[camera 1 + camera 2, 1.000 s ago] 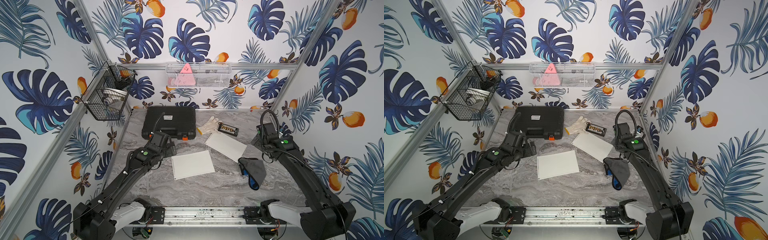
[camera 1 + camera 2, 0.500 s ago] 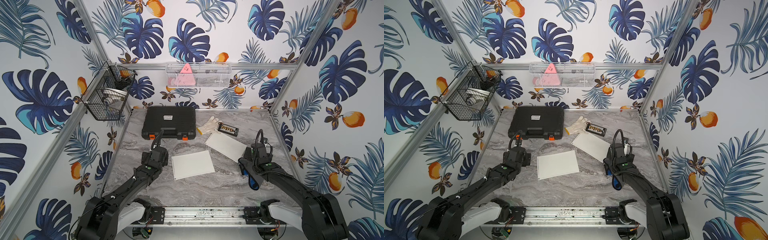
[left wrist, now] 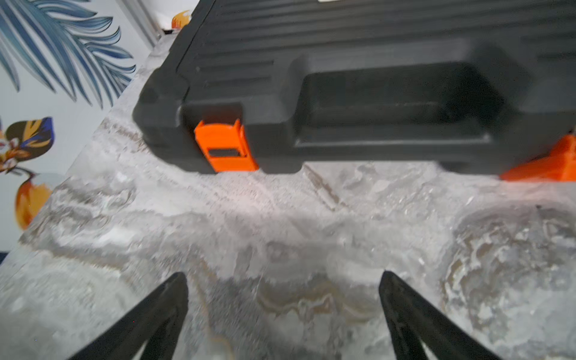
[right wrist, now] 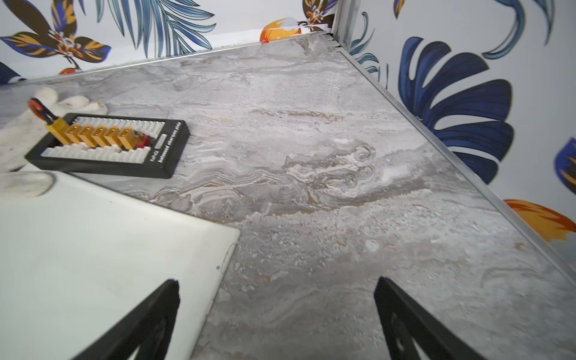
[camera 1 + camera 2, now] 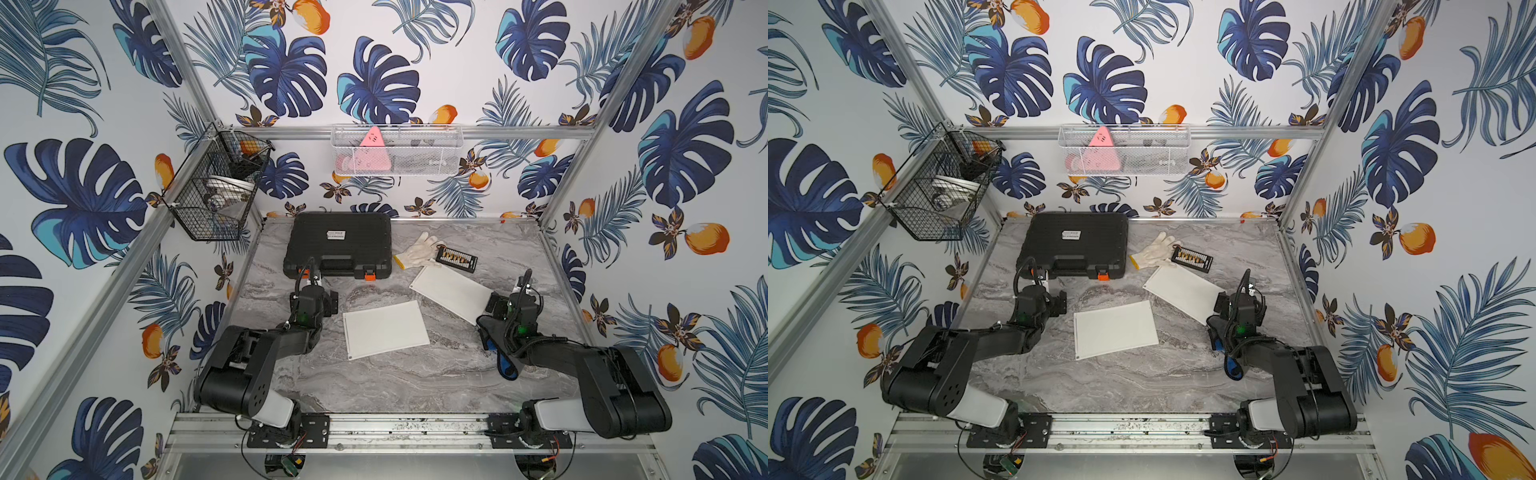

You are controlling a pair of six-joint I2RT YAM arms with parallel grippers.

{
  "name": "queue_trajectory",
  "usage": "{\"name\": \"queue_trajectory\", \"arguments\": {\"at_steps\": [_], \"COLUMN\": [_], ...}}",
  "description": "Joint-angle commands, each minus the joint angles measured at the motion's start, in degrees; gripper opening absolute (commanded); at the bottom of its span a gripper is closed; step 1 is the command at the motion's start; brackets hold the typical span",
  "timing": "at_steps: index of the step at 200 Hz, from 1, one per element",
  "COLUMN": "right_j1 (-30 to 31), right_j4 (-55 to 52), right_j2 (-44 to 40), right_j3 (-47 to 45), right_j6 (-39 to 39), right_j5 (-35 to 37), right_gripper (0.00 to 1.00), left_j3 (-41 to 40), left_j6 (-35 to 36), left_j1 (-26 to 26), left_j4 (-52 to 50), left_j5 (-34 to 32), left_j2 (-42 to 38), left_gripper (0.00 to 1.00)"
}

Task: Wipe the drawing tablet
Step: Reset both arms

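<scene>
Two alike white flat panels lie on the marble table: one at the centre point(image 5: 384, 334) point(image 5: 1115, 330), one angled at the right point(image 5: 451, 293) point(image 5: 1183, 293). I cannot tell which is the drawing tablet. The right panel's rounded corner point(image 4: 124, 265) shows a side button. A dark grey cloth with a blue edge point(image 5: 490, 334) point(image 5: 1214, 330) lies partly hidden under my right arm. My right gripper point(image 5: 513, 297) point(image 5: 1239, 297) point(image 4: 277, 285) hangs open and empty, one fingertip over that panel's corner. My left gripper point(image 5: 316, 291) point(image 5: 1044, 293) point(image 3: 283, 280) is open and empty over bare table, left of the centre panel.
A black tool case point(image 5: 338, 245) point(image 3: 343, 78) with orange latches stands just beyond my left gripper. A white glove point(image 5: 417, 249) and a black connector board point(image 5: 455, 259) point(image 4: 109, 146) lie at the back. Wire baskets point(image 5: 214, 187) hang on the walls.
Both arms have folded down and drawn back toward the front rail. Both grippers now sit low over the table. The right arm now lies over the cloth. Both stayed open.
</scene>
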Motion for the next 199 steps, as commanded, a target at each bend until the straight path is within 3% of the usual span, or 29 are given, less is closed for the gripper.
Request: {"name": "queue_trajectory", "arguments": {"at_steps": [1, 10, 32, 52, 72, 91, 161, 199], "right_j1": [-0.6, -0.9, -2.1, -3.8, -6.0, -6.1, -6.1, -7.8], "right_j4": [9.4, 12.2, 19.9, 24.7, 14.1, 19.9, 17.8, 15.9], "right_j2": [2.3, 3.8, 8.2, 14.1, 12.7, 13.8, 13.6, 13.5], "right_j3": [1.4, 0.7, -1.4, -0.2, 3.5, 2.1, 2.6, 3.4], "right_j6": [-4.3, -4.6, -4.8, -2.9, 0.0, -1.3, -1.5, -0.5], "right_j5": [-4.3, -4.8, -6.8, -4.7, -6.6, -6.0, -7.1, -11.3], "right_gripper": [1.0, 1.0, 1.0, 1.0, 1.0, 1.0, 1.0, 1.0], "left_j3": [-4.1, -6.8, -8.0, -5.6, -5.0, -5.3, -5.3, -5.2], "left_j6": [0.5, 0.5, 0.6, -0.3, -0.1, -0.1, 0.1, 0.2], "left_j1": [1.7, 1.8, 1.8, 2.0, 1.9, 1.9, 1.8, 1.8], "left_j4": [18.0, 25.6, 27.7, 22.2, 21.5, 21.8, 22.0, 22.1], "left_j5": [2.3, 0.5, 0.6, 0.2, -0.6, -0.6, -0.6, -0.7], "left_j2": [4.4, 5.9, 5.8, 5.5, 5.7, 5.6, 5.6, 5.7], "left_gripper": [0.99, 0.99, 0.99, 0.99, 0.99, 0.99, 0.99, 0.99]}}
